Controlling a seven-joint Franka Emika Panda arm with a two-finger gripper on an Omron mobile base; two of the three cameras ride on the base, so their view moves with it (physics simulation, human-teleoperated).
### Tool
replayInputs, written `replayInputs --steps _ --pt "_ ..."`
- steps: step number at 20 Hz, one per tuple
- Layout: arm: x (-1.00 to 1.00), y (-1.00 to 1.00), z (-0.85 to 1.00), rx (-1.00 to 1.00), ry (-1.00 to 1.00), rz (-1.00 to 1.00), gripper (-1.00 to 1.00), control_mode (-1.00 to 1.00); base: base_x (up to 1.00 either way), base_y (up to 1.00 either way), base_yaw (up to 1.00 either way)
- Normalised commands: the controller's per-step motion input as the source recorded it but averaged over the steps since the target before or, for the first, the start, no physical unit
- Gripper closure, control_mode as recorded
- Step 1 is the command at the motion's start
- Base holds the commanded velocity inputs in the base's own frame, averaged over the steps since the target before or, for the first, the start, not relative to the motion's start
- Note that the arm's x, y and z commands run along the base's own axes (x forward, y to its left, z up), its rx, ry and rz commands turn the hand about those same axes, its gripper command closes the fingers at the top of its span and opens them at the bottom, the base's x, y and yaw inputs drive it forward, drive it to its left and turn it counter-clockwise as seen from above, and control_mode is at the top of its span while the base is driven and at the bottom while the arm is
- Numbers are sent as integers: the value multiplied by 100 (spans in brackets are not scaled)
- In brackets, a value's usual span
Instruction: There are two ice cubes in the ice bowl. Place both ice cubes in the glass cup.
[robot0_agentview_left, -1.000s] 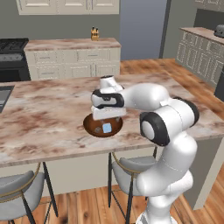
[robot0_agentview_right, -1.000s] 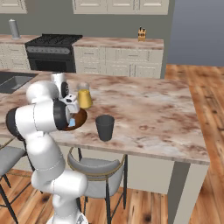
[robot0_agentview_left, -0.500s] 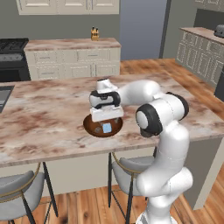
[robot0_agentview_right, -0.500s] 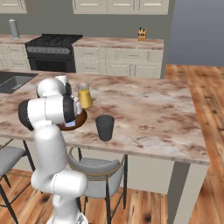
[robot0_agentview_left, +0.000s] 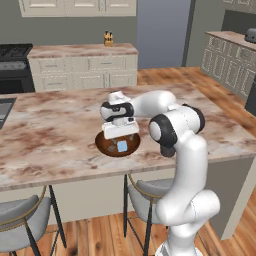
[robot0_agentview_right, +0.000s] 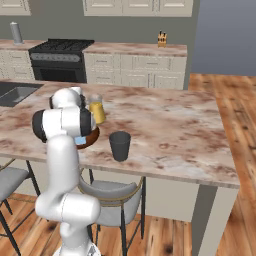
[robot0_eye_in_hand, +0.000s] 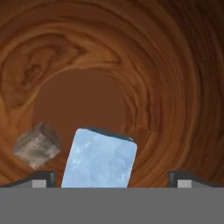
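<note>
The ice bowl of dark reddish wood sits on the marble island near its front edge. My gripper points straight down into it, open. In the hand view the pale light-blue ice cube lies between my fingertips, closer to the left one, untouched. The greyish ice cube rests just left of it on the bowl floor. The blue ice cube also shows under the hand from the left base. The dark grey glass cup stands upright to the right of the bowl, apart from it.
A clear jar of yellow liquid stands just behind the bowl. Stools tuck under the island's front edge. A sink is set into the counter at far left. The marble stretches wide to the right of the cup.
The hand has sunk a little lower into the bowl and the arm's elbow has swung up. The jaws have stayed open. The cubes, bowl and cup have not moved.
</note>
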Motion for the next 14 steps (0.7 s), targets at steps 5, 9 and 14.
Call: replayInputs --steps 5,9,14 --pt "8 2 -20 -3 12 0 -100 -100 0 0 0" --pt "-7 0 -6 -1 3 0 -100 -100 0 0 0" --pt "-1 0 -6 0 4 0 -100 -100 0 0 0"
